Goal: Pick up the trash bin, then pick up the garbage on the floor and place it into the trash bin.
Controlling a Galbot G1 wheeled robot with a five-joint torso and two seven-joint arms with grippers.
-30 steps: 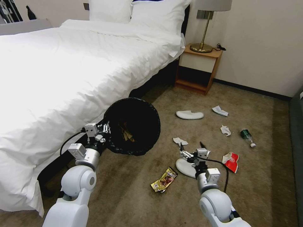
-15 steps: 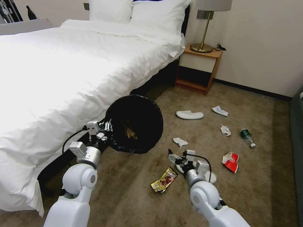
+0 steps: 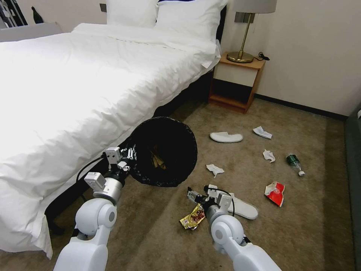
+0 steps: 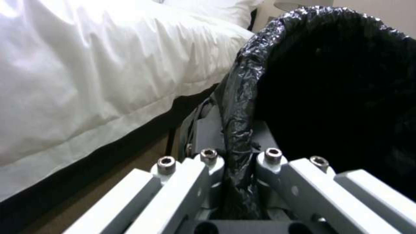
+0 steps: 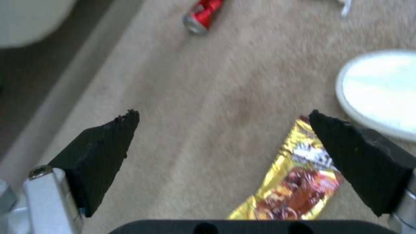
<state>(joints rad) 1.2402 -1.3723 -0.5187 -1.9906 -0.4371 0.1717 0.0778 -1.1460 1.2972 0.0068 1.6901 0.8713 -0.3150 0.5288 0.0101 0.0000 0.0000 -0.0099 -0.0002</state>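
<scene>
One gold snack packet (image 5: 294, 182) lies just beneath the spread-fingered right gripper (image 5: 221, 130), seemingly untouched.

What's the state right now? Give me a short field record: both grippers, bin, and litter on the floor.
left gripper: shut on the rim of the trash bin, held tilted off the carpet beside the bed
bin contents: tan scraps inside
right gripper: open, low over the carpet, gold snack packet by one finger
nearest other litter: white slipper, beside the right gripper
farther litter: second slipper, crumpled tissues, green bottle, red packet
</scene>
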